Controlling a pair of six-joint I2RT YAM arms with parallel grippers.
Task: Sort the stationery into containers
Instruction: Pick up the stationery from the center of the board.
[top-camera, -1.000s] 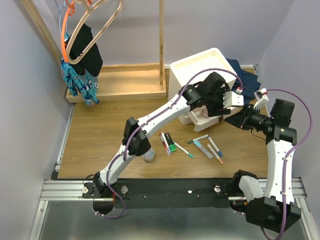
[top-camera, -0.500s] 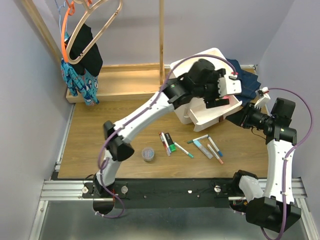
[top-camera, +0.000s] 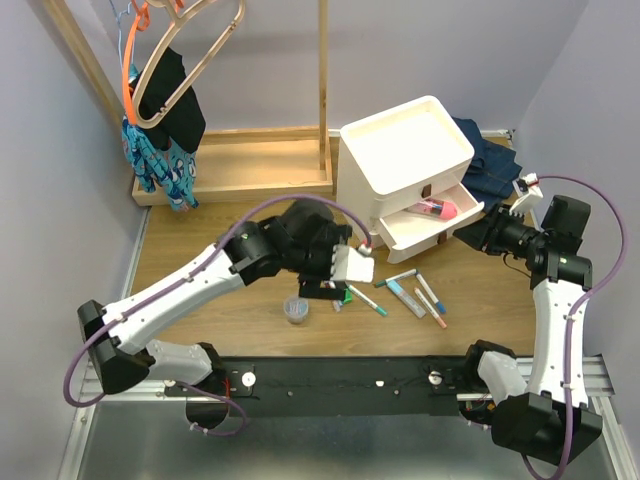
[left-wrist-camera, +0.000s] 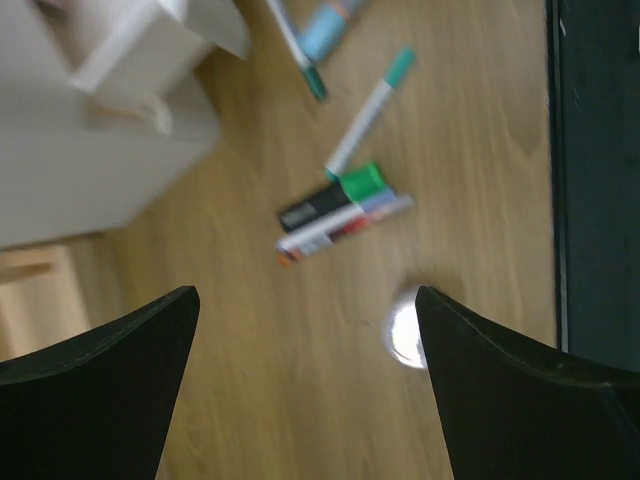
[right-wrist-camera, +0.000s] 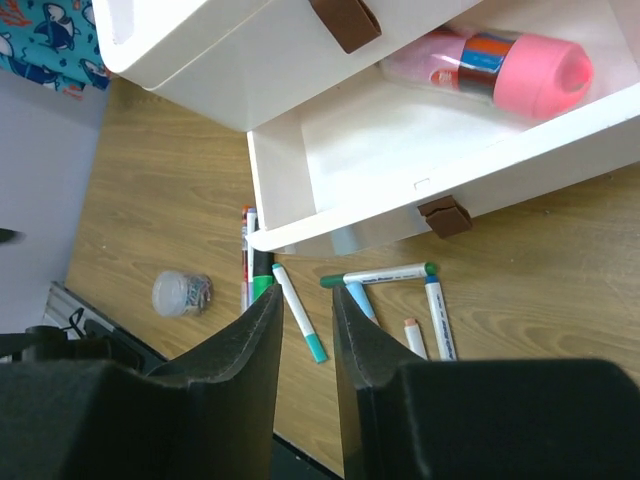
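Left wrist: thick marker beyond tool

Top external: high, rearward, looking down on everything. Left wrist: faces down past left pincer, close in. Right wrist: open drawer just ahead of right pincer. All share round tub.

This looks like a robot test room, a kind of lab, not a home. Two white and black robot arms, the left arm and the right arm, are bolted to a metal rail at the front edge of a wooden table. Purple cables run along the arms. Plain pale walls stand close around the table, like a booth. On the table is an odd mix: a small wooden clothes rack with hangers, a white drawer box and some pens.
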